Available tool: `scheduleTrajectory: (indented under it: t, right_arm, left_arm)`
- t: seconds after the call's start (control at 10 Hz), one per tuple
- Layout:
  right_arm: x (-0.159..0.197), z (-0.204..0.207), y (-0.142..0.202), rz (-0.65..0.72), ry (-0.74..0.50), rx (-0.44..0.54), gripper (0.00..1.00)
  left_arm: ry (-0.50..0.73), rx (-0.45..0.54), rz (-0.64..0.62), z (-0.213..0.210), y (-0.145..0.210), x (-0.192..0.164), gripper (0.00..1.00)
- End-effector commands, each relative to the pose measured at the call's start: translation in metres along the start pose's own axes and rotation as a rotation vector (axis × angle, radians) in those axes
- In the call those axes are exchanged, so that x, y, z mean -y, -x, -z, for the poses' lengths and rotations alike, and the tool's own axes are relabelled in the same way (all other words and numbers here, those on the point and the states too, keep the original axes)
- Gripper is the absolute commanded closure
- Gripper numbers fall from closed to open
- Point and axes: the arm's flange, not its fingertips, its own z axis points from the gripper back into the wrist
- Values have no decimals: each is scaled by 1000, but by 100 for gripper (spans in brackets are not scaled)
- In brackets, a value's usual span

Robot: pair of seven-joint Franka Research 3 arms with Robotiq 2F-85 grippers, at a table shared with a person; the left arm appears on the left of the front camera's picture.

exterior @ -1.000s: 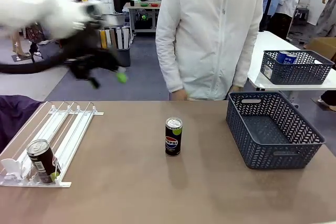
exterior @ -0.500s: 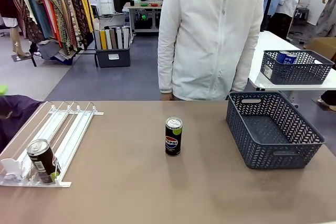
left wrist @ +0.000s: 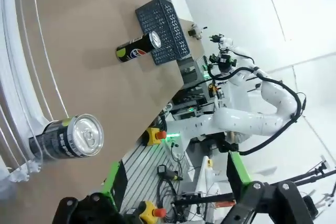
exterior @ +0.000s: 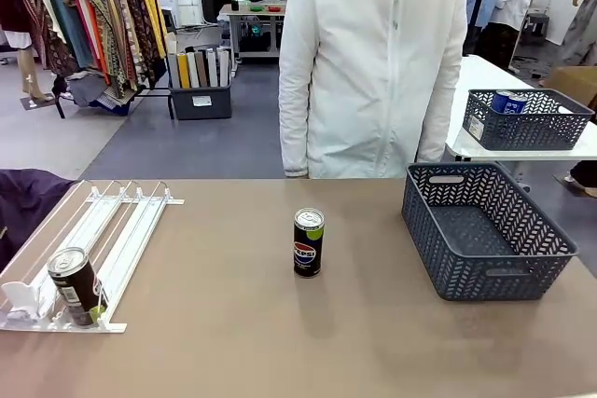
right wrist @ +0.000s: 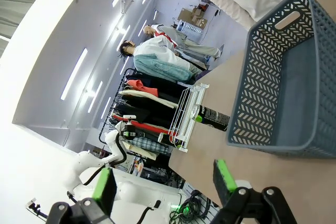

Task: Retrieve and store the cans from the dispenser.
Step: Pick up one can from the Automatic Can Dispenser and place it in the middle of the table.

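A black Pepsi can (exterior: 309, 242) stands upright mid-table. Another black can (exterior: 76, 286) sits at the near end of the white dispenser (exterior: 121, 230) on the table's left. In the left wrist view my left gripper (left wrist: 176, 184) is open and holds nothing, well back from the dispenser can (left wrist: 68, 137) and the standing can (left wrist: 137, 48). In the right wrist view my right gripper (right wrist: 164, 182) is open too, off the table's side, looking past the grey basket (right wrist: 273, 93) at a black can (right wrist: 212, 117) in front of the dispenser (right wrist: 184, 114).
An empty dark grey basket (exterior: 485, 230) stands on the table's right. A person in a white jacket (exterior: 373, 62) stands at the far edge. A second basket (exterior: 527, 118) with a blue can sits on a white table behind. A purple cloth (exterior: 23, 207) lies at the left.
My left arm, a blur across the upper left a second ago, has swung out of the front view to the left. Both cans stay put. The person's hand has drawn back from the table edge.
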Motion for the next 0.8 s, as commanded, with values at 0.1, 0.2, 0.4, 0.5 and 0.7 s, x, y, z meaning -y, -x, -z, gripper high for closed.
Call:
scheduleTrajectory:
  t: [0.1, 0.2, 0.4, 0.5, 0.7]
  right_arm:
    - [-4, 0, -2, 2, -5, -9, 0]
    - [-4, 0, -2, 2, -5, -9, 0]
    - [-4, 0, -2, 2, -5, -9, 0]
    - [-4, 0, -2, 2, -5, -9, 0]
    - [-4, 0, -2, 2, -5, -9, 0]
  left_arm:
    - [-5, 23, 14, 0, 1, 19, 0]
    - [-5, 23, 14, 0, 1, 19, 0]
    - [-5, 23, 14, 0, 1, 19, 0]
    - [-5, 23, 14, 0, 1, 19, 0]
    - [-5, 23, 14, 0, 1, 19, 0]
